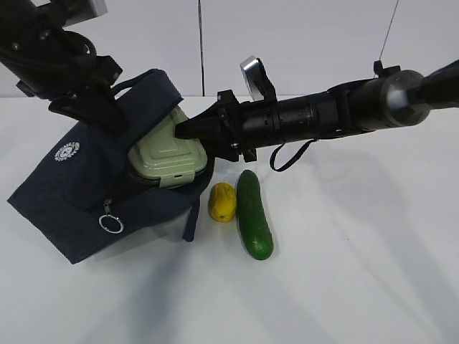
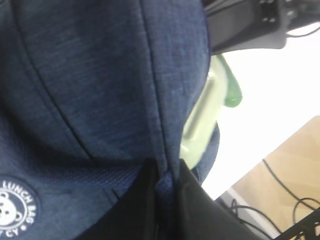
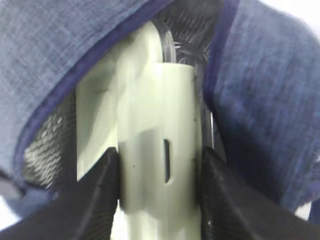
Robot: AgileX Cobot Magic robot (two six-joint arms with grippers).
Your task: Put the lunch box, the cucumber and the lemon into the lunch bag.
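The navy lunch bag (image 1: 79,193) lies tilted on the white table, its mouth facing right. My left gripper (image 2: 165,177) is shut on a fold of the bag's fabric (image 2: 100,90) and holds its top edge up. The pale green lunch box (image 1: 168,154) sits halfway inside the mouth. My right gripper (image 3: 160,160) is shut on the lunch box (image 3: 160,135), one finger on each side of its lid clasp. The yellow lemon (image 1: 221,201) and the dark green cucumber (image 1: 254,213) lie side by side on the table, just right of the bag.
A loose dark strap (image 1: 290,154) hangs under the right arm. The bag's zipper ring pull (image 1: 111,223) dangles on its front. White table (image 1: 358,258) stretches to the right and front. A white wall stands behind.
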